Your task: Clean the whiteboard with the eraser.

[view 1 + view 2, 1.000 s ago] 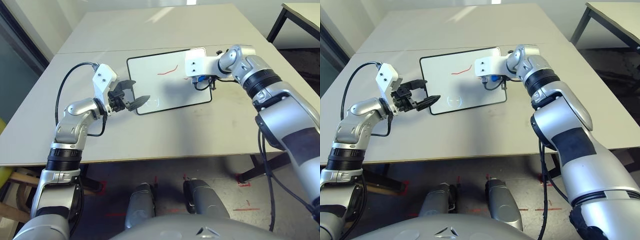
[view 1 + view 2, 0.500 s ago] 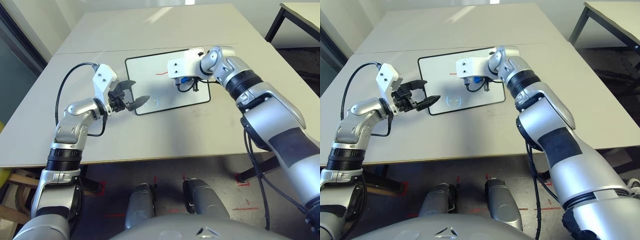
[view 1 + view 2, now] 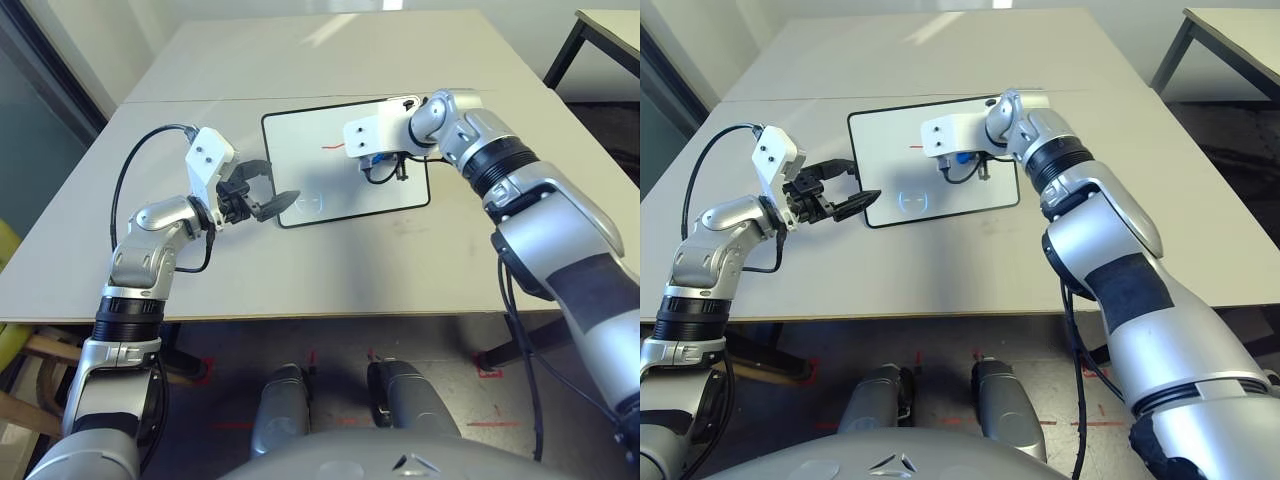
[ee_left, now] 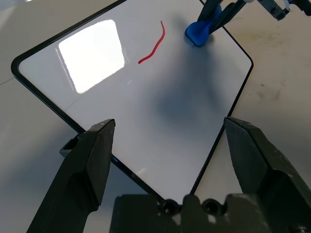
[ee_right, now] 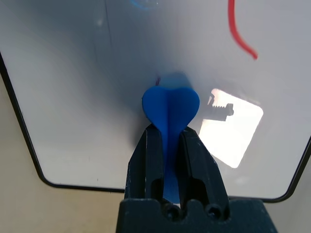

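Small rectangular whiteboard [image 3: 345,155] with thin black frame lying flat on the pale grey worktop [image 3: 300,270]. Right tool [image 5: 167,141] clamped tight on the small bright blue bone-shaped eraser [image 5: 169,109], pressing its rounded end to the whiteboard's surface — just beside the short red stroke [image 4: 151,44] left. Compared with a second ago, carried from the whiteboard's right edge in toward that stroke, and the red mark once near that edge nearly gone. Left tool [image 4: 170,160] wide open and empty, hovering over the whiteboard's left corner. Most likely a near-finished job — one more pass across the remaining marks.
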You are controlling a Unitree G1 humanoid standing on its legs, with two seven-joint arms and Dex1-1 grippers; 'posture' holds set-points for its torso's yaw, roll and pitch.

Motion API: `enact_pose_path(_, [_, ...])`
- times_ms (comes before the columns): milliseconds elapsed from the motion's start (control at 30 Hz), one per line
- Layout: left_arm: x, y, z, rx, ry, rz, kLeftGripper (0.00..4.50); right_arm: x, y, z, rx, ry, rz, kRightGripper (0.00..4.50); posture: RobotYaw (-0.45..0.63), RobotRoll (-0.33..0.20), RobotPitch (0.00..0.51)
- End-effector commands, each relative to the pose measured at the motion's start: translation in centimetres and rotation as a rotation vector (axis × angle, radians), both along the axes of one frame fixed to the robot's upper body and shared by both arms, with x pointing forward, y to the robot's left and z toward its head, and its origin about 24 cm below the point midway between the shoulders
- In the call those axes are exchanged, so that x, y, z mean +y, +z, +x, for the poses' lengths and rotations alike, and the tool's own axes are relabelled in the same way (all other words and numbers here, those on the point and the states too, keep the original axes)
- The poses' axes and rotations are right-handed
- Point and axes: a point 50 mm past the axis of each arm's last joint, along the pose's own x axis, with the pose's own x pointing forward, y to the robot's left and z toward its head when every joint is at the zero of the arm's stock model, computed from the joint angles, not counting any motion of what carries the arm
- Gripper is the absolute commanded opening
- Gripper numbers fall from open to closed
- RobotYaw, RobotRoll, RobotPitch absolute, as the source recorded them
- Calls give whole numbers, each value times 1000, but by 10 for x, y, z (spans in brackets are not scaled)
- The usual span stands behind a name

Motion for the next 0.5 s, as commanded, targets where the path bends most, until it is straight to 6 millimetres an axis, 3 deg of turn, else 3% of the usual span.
enact_pose_path(33, [-3,0,1,1,-11,4,4500,-17,-7,-1,29,-31,-48,178,-99,0,62])
enact_pose_path(200, [-3,0,1,0,-10,5,4500,-22,-7,-1,33,-31,-58,177,-99,0,62])
enact_pose_path(500, [4,3,2,-7,16,13,4500,-5,31,1,-20,-2,76,176,-91,0,61])
